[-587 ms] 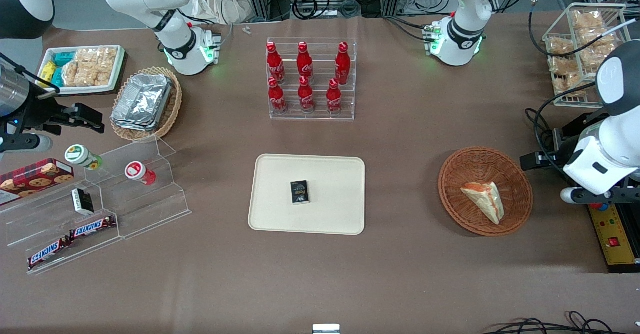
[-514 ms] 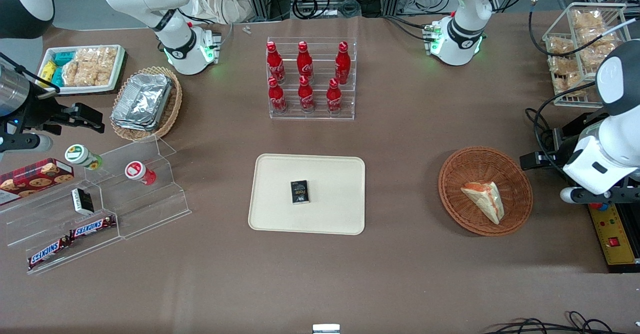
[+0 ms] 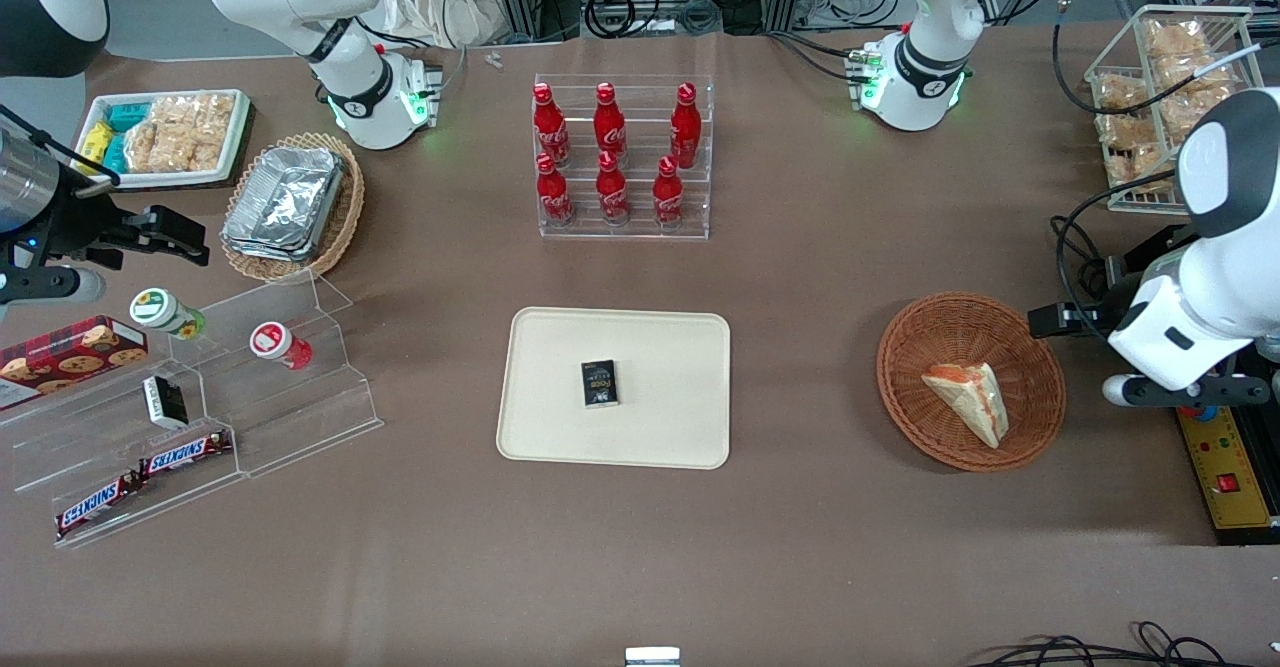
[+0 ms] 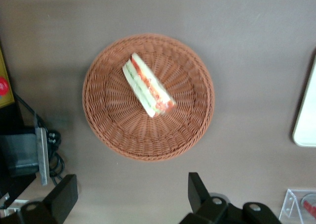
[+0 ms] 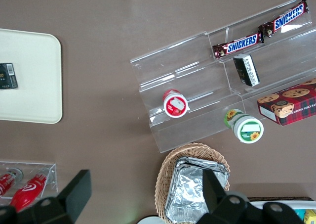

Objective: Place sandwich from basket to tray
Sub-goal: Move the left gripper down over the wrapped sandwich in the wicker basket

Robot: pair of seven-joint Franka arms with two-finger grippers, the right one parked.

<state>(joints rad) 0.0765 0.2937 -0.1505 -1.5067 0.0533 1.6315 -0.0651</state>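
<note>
The sandwich (image 3: pixel 968 400) lies in the round reddish-brown basket (image 3: pixel 915 347) toward the working arm's end of the table. In the left wrist view the sandwich (image 4: pixel 147 85) shows its red and green filling, lying in the basket (image 4: pixel 108 125). The left gripper (image 3: pixel 1088 327) hangs open and empty above the table, beside the basket's rim. In the wrist view the gripper (image 4: pixel 131 197) has its jaws wide apart over bare table, clear of the basket. The cream tray (image 3: pixel 660 427) lies at the table's middle; its edge also shows in the wrist view (image 4: pixel 307 115).
A small black box (image 3: pixel 599 384) lies on the tray. A clear rack of red bottles (image 3: pixel 622 162) stands farther from the camera than the tray. A wire rack of snack bags (image 3: pixel 1160 97), cables (image 3: pixel 1075 247) and a yellow control box (image 3: pixel 1228 467) are near the working arm.
The left gripper has moved a little toward the basket. The sandwich, basket and tray have not moved.
</note>
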